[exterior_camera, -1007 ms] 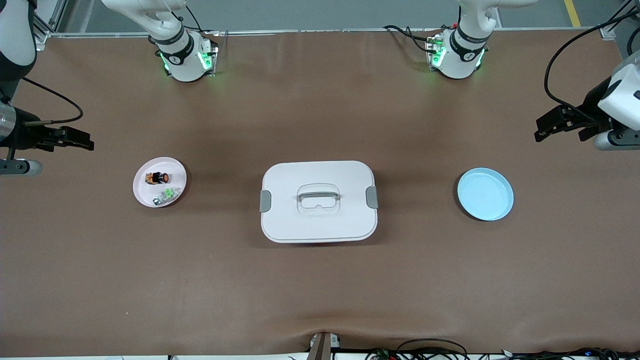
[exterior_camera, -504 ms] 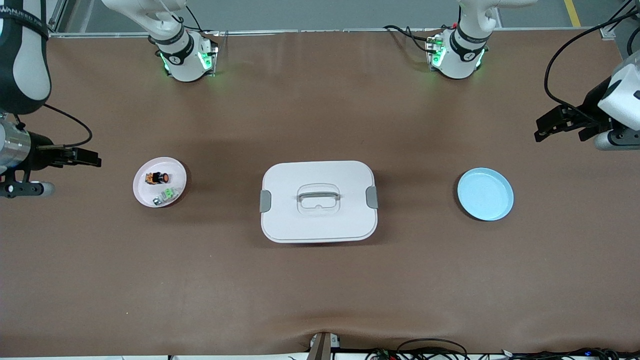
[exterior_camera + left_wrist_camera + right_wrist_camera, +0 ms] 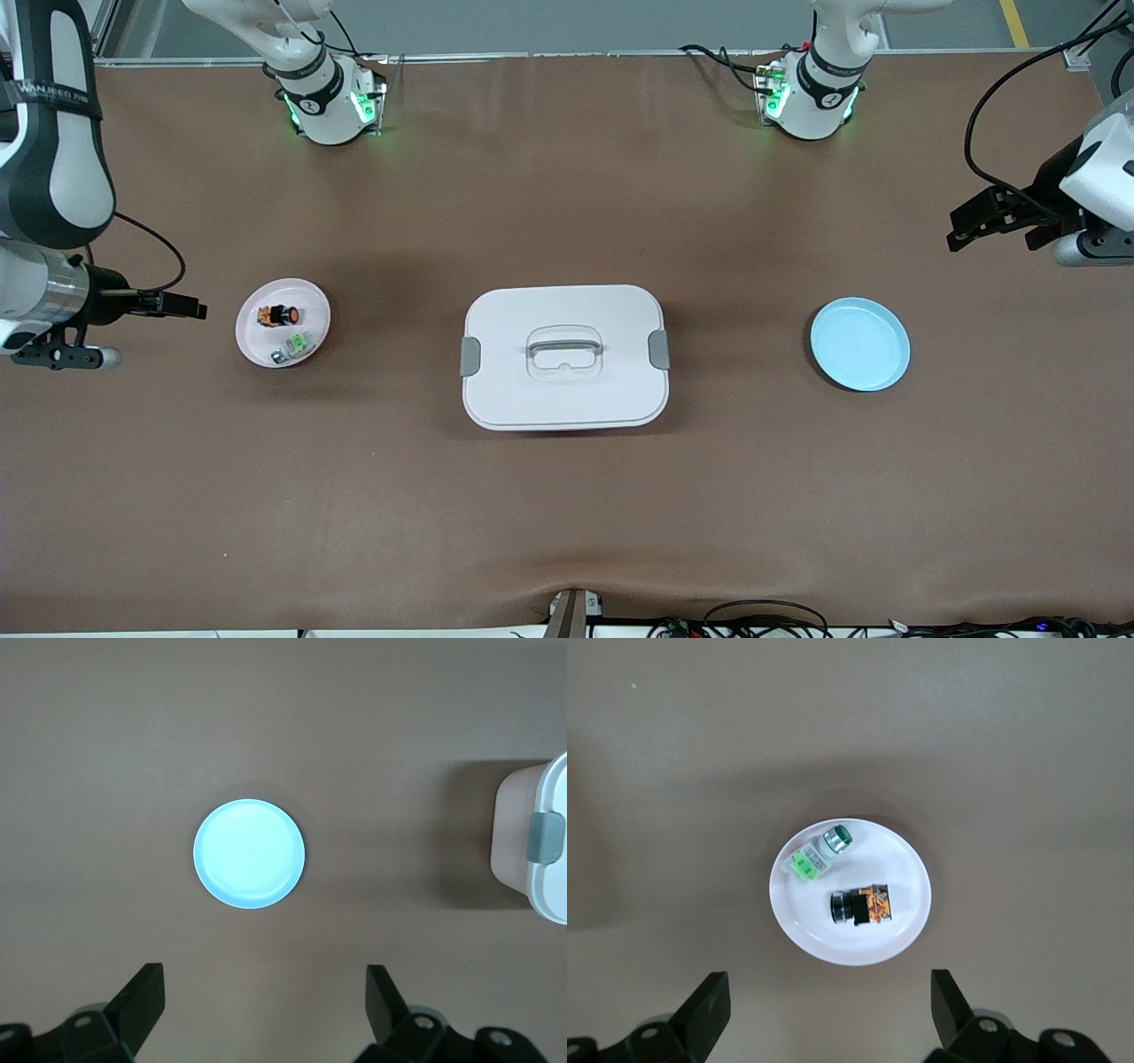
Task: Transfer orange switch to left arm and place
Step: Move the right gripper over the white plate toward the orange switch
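Note:
The tiny orange switch (image 3: pixel 277 315) with its black cap lies on a pink plate (image 3: pixel 252 338) toward the right arm's end of the table. My right gripper (image 3: pixel 188 307) hangs open and empty over the table just beside that plate. In the right wrist view the orange switch (image 3: pixel 862 905) lies apart from the open right gripper (image 3: pixel 830 994). The white box (image 3: pixel 564 356) with grey clips stands mid-table. My left gripper (image 3: pixel 961 228) waits open and empty over bare table at the left arm's end; the left wrist view shows the left gripper (image 3: pixel 264 988) with its jaws wide apart.
A green-and-silver component (image 3: pixel 297 344) shares the pink plate with the switch. A blue plate (image 3: pixel 859 344) sits bare toward the left arm's end, beside the box. Both arm bases stand along the table's back edge. Cables run along the front edge.
My right gripper has moved toward the pink plate, ending just beside it. The left arm and everything on the table have stayed still.

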Controlling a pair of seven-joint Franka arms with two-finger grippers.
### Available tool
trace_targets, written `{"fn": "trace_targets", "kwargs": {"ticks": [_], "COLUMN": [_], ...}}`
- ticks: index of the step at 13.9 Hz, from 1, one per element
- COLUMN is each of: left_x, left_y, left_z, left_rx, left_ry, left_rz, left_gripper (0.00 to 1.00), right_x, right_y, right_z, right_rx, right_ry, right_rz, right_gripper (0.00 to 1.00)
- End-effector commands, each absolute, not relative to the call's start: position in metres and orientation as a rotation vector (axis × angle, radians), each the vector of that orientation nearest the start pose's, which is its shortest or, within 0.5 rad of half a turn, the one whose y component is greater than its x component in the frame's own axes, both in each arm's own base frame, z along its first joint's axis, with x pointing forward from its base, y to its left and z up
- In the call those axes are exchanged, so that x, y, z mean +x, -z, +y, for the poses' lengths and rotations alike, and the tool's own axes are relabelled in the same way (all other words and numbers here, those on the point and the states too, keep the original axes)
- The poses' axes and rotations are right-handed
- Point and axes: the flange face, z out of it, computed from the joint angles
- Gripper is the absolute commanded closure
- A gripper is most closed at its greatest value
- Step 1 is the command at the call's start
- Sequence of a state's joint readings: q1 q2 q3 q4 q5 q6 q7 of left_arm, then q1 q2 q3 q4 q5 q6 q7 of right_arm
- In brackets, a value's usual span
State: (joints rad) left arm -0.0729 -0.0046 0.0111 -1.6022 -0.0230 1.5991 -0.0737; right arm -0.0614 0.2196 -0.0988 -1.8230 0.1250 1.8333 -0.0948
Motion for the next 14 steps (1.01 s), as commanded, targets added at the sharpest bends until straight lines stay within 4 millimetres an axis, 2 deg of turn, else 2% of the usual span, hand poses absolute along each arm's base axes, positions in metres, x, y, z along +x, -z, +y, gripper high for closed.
{"fn": "trace_targets", "kwargs": {"ticks": [1, 4, 6, 8, 12, 14], "left_x": [0.554, 0.554, 0.554, 0.554, 0.555, 0.555], "left_y": [-0.62, -0.62, -0.619, -0.619, -0.618, -0.618], "left_z": [-0.034, -0.035, -0.033, -0.03, -0.03, -0.03], "left_rx": [-3.161, -3.163, -3.163, -3.163, -3.163, -3.163], "left_ry": [-0.004, -0.007, -0.009, -0.007, -0.009, -0.009], "left_rz": [0.012, 0.012, 0.007, -0.003, -0.003, -0.003], "left_gripper": [0.0, 0.0, 0.0, 0.0, 0.0, 0.0], "right_x": [0.562, 0.538, 0.526, 0.522, 0.515, 0.508], "right_y": [-0.366, -0.32, -0.295, -0.282, -0.269, -0.251], "right_z": [-0.077, -0.074, -0.074, -0.077, -0.075, -0.07], "right_rx": [-2.963, -2.964, -2.986, -2.997, -3.002, -3.02], "right_ry": [-0.231, -0.174, -0.123, -0.093, -0.097, -0.066], "right_rz": [0.207, 0.229, 0.131, 0.016, 0.011, 0.006], "right_gripper": [0.0, 0.0, 0.0, 0.0, 0.0, 0.0]}}
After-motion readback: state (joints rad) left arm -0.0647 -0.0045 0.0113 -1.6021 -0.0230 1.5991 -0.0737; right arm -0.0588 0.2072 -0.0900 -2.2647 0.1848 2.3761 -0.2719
